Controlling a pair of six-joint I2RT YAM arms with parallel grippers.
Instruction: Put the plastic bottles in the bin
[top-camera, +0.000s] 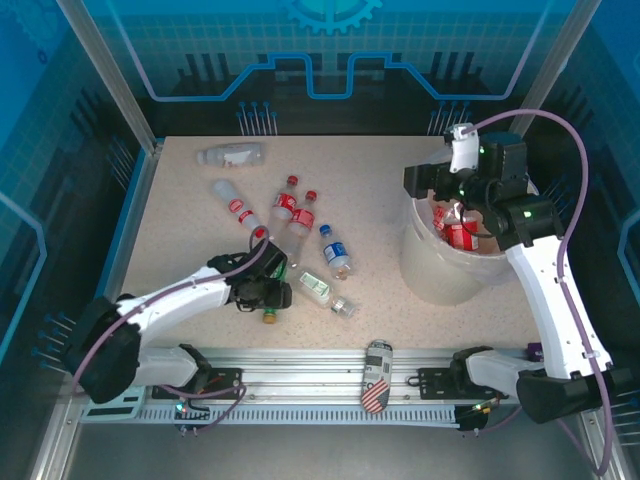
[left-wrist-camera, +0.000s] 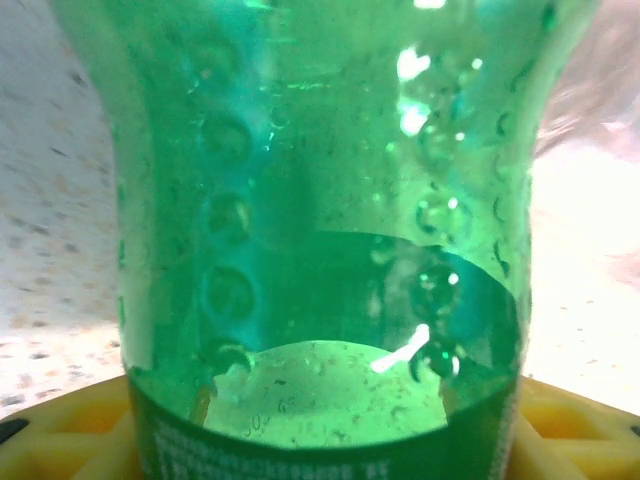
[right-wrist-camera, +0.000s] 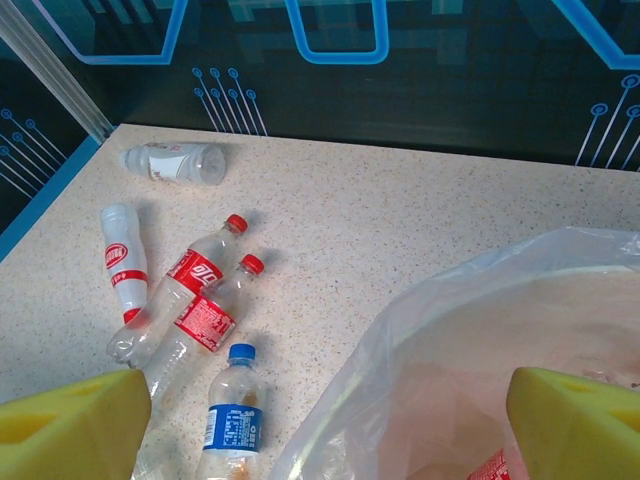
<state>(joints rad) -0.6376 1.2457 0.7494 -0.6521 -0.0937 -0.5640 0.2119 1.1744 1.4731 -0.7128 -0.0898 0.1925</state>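
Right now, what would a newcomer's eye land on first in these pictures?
A green bottle, close up between the left end effector's yellow pads, near the table's front left. Next, the cream bin at the right with red-labelled bottles already inside and the open right end effector above it. Loose red-capped bottles lie scattered mid-table.

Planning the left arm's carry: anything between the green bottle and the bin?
At table level, yes: a small clear bottle lies beside the green bottle on its bin side. The right end effector hangs open over the bin's mouth.
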